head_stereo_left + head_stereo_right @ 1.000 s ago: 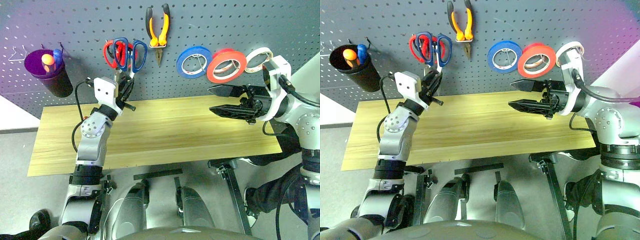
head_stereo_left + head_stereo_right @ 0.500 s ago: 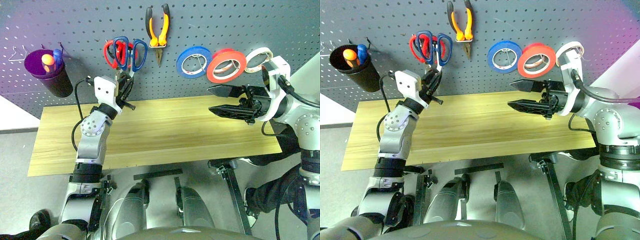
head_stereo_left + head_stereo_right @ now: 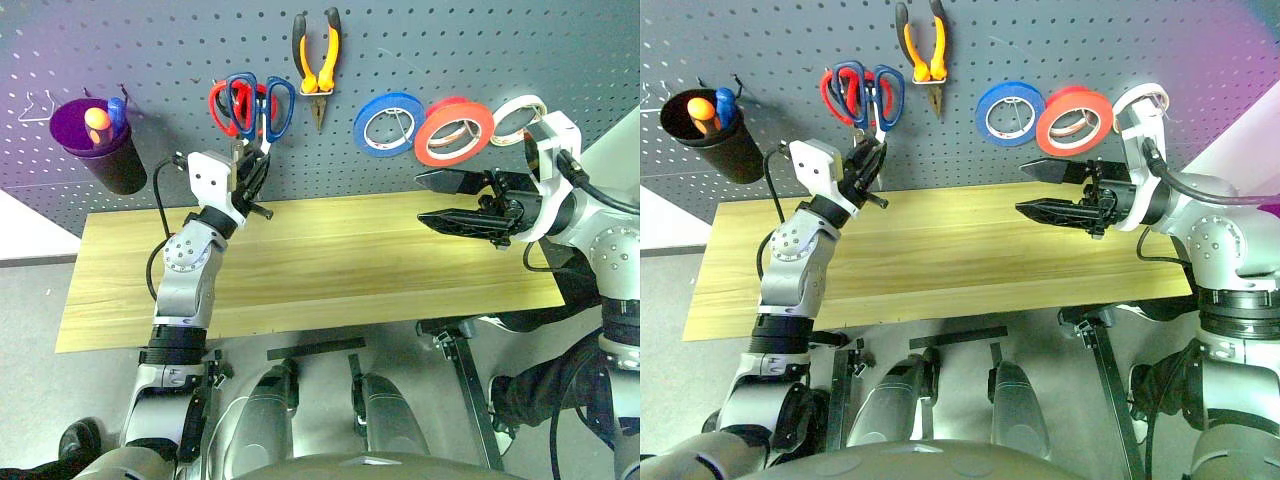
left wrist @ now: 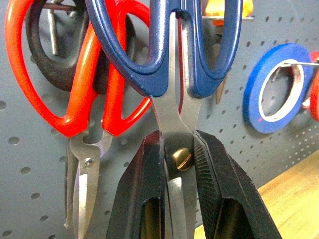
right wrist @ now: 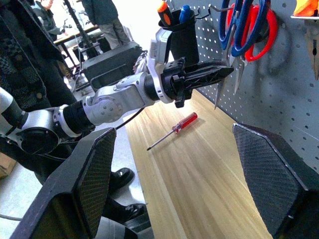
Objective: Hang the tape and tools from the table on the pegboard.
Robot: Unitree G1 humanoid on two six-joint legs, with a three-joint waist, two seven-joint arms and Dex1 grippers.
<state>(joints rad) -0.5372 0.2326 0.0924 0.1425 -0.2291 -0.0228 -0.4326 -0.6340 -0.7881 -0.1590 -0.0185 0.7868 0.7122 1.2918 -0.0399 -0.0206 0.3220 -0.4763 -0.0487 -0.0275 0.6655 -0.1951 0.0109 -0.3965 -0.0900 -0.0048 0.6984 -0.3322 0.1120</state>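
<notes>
- Done so far, as I judge it: the tape hangs on the pegboard between a blue roll and a white roll; the pliers hang higher up.
- In hand: my left gripper is clamped on the blades of the blue-handled scissors, just below the pivot screw. Their handles sit up at the hook, overlapping the red-handled scissors; I cannot tell whether they are seated on it.
- Left to do: the screwdriver lies loose on the table.
- My right gripper hangs over the table's right part, fingers spread wide, holding nothing.
- Around: a dark cup hangs on the board. The red scissors crowd the hook, a possible snag on release.
</notes>
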